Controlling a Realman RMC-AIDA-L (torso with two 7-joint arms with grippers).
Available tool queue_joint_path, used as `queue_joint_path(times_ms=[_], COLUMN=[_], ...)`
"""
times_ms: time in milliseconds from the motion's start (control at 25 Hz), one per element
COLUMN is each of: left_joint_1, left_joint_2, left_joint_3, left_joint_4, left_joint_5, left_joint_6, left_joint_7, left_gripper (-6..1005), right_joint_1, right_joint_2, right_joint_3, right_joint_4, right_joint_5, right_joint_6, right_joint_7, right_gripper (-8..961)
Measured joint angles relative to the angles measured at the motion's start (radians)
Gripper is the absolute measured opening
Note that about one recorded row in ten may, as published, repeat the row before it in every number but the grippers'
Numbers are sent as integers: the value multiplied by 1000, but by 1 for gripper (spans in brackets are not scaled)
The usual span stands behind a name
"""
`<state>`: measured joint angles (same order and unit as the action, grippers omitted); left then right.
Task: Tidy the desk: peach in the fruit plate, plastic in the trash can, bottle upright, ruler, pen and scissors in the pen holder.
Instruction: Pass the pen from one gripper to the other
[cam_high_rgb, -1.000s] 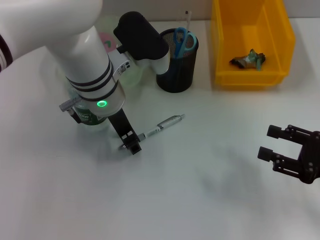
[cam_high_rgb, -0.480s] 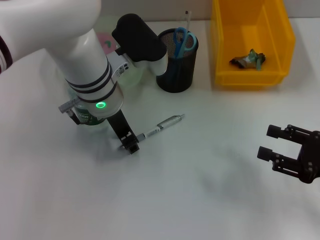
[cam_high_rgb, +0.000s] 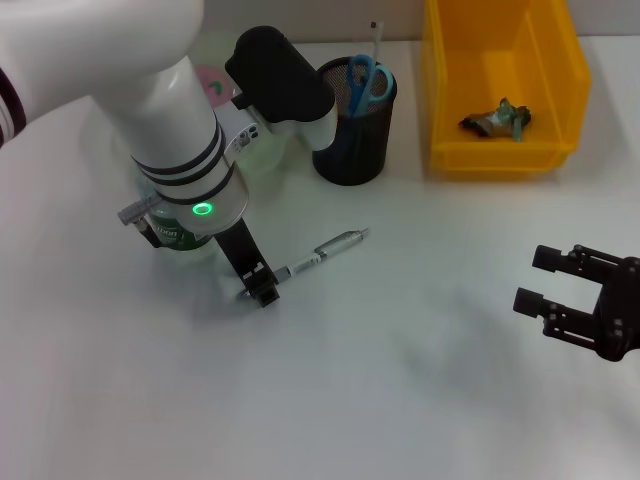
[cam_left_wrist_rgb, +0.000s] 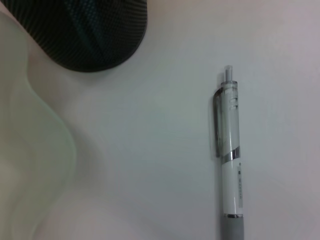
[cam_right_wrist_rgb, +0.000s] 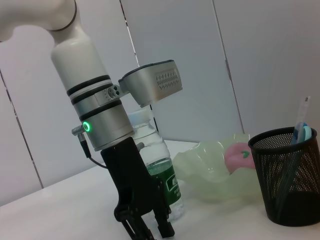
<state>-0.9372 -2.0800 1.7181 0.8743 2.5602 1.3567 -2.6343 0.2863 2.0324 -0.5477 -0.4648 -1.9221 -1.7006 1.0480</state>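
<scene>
On the white desk (cam_high_rgb: 400, 380), the left gripper (cam_high_rgb: 262, 290) has its jaws part open around the grey tip end of a clear-and-white click pen (cam_high_rgb: 322, 253). The right gripper (cam_high_rgb: 545, 285) hovers well apart, jaws spread.

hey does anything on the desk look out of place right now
Only the pen: it lies flat on the white desk in front of the black mesh pen holder, not in it. The left gripper is down at its tip end. The scissors are in the holder, the bottle stands upright, the plastic is in the yellow bin.

Pen (cam_high_rgb: 318, 257) lies before pen holder (cam_high_rgb: 352, 140), bin (cam_high_rgb: 500, 85) right.
</scene>
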Motion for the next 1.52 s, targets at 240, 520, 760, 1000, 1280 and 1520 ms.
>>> queue_joint_path(times_ms=[240,520,760,1000,1280,1520], left_joint_1=[0,0,2,6,21,57], left_joint_2=[0,0,0,0,0,2], left_joint_3=[5,25,24,26,18,2], left_joint_4=[0,0,0,-1,33,115], left_joint_5=[0,-12,-12,-6,-6,-10], left_joint_6=[0,-1,-8,-16,-21,-15], left_joint_7=[0,1,1,0,0,2], left_gripper=[450,447,444,217,128,137], right_joint_1=[4,8,10,10,8,1], right_joint_2=[-1,-2,-2,-2,-3,-4], right_joint_3=[0,0,0,0,4,9], right_joint_4=[0,0,0,0,0,0], right_joint_5=[-6,-8,-9,-9,-9,-7], right_joint_6=[1,1,2,3,3,-4], right_joint_7=[3,6,6,7,7,7], right_gripper=[546,542,539,535,531,527])
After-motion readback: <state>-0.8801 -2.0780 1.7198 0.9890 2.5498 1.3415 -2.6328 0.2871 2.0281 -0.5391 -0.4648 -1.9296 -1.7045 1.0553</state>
